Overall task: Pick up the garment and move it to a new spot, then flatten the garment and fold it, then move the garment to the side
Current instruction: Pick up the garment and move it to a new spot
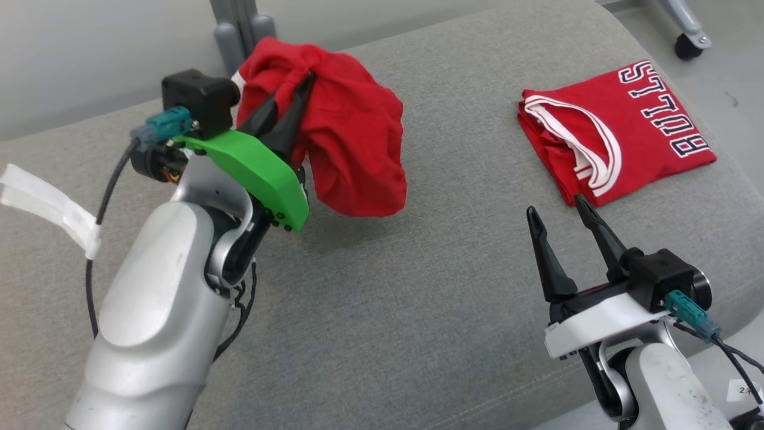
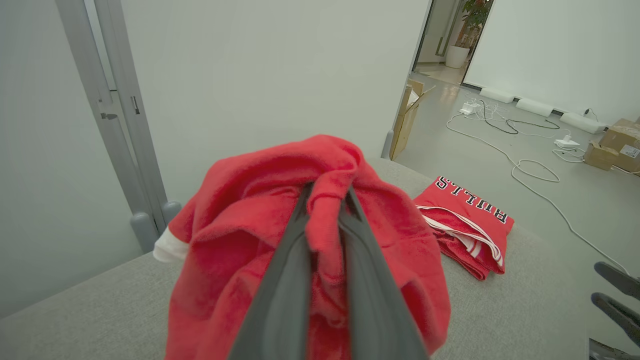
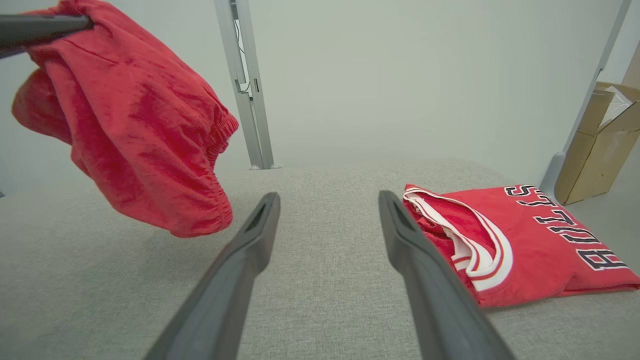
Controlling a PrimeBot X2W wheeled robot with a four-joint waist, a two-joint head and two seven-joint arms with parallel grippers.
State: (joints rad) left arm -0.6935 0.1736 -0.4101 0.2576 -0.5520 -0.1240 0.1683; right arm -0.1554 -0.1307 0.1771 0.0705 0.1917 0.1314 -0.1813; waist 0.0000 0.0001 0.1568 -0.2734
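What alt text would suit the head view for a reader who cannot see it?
The left claw holds a bunched red garment lifted above a grey cushioned surface. At right lies a folded red Bulls jersey, with the open, empty right claw near it.

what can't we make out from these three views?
- Left gripper tips: buried in the bunched red garment in the head and left wrist views, so how much cloth is pinched is hidden.
- Garment's lower part: cut off by the bottom edge in the left wrist view.
- Folded jersey: under layers covered by its top panel; near edge behind a right gripper finger in the right wrist view.
- Garment's full shape: too crumpled to tell.
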